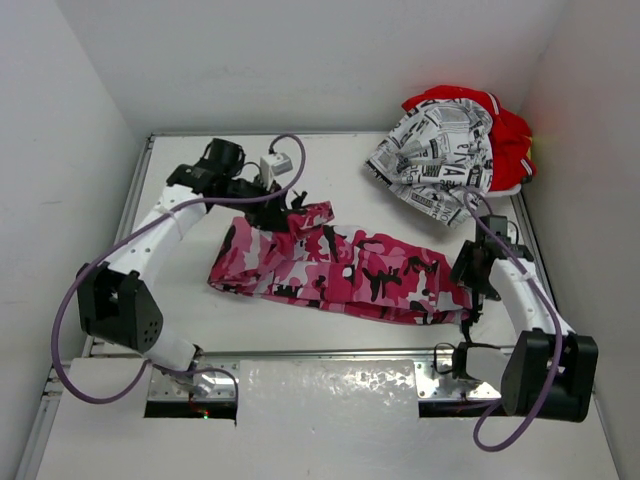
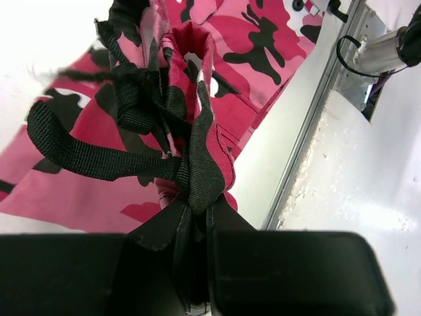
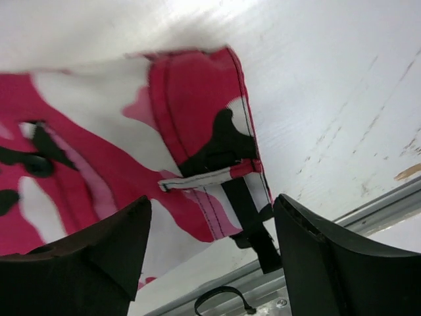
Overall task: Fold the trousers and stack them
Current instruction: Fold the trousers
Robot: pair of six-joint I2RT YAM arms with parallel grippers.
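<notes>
Jaws of the left gripper [image 2: 197,220] pinch a bunched end of the camouflage trousers [image 1: 340,265], spread across the middle of the counter [image 1: 330,170]; those of the right gripper [image 3: 212,204] stand wide over the near-right cuff. Soft, light, floppy cloth: it will likely sag, so hems and corners look the best holds.

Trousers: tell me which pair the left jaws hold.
The pink camouflage pair, spread out mid-table; the left jaws pinch its far edge. The newsprint pair and red pair lie heaped apart, far right.

red pair [image 1: 515,140]: mostly hidden beneath newsprint pair [image 1: 440,160]
left gripper [image 2: 196,263]: fingertips buried in camouflage pair [image 2: 79,191]
</notes>
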